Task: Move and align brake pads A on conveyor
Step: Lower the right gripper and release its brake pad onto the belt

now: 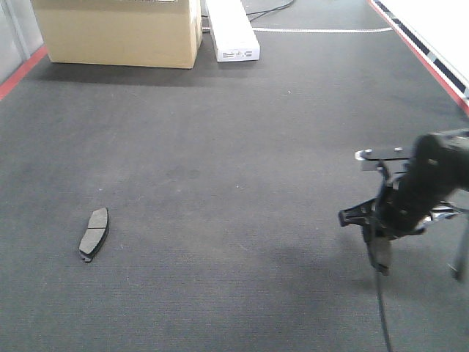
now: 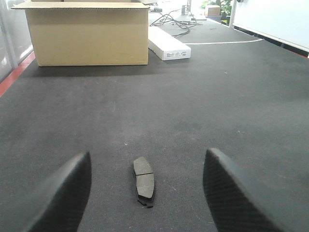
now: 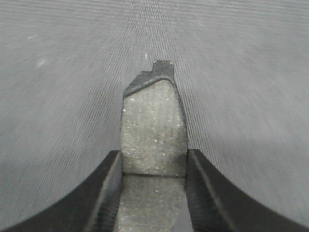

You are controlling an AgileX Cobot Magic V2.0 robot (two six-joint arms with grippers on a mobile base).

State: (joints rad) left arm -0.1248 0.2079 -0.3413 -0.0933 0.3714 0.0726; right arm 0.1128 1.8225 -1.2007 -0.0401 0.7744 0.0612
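**Right gripper holds one pad; another lies loose by the left edge**

My right gripper [image 3: 153, 157] is clamped on a brake pad [image 3: 153, 121], pinching its long sides, near the right edge of the conveyor [image 1: 234, 183]. A second brake pad [image 1: 94, 233] lies flat on the belt towards the left edge. My left gripper [image 2: 147, 159] is spread wide, and that pad sits between its fingers, apart from both. A cardboard box [image 1: 121, 29] and a white box [image 1: 233, 33] stand at the far end.

Conveyor belt [image 1: 220, 183] open mid-span; cardboard box [image 1: 117, 33], white carton [image 1: 233, 33] block far end; brake pad [image 1: 94, 233] near-left.
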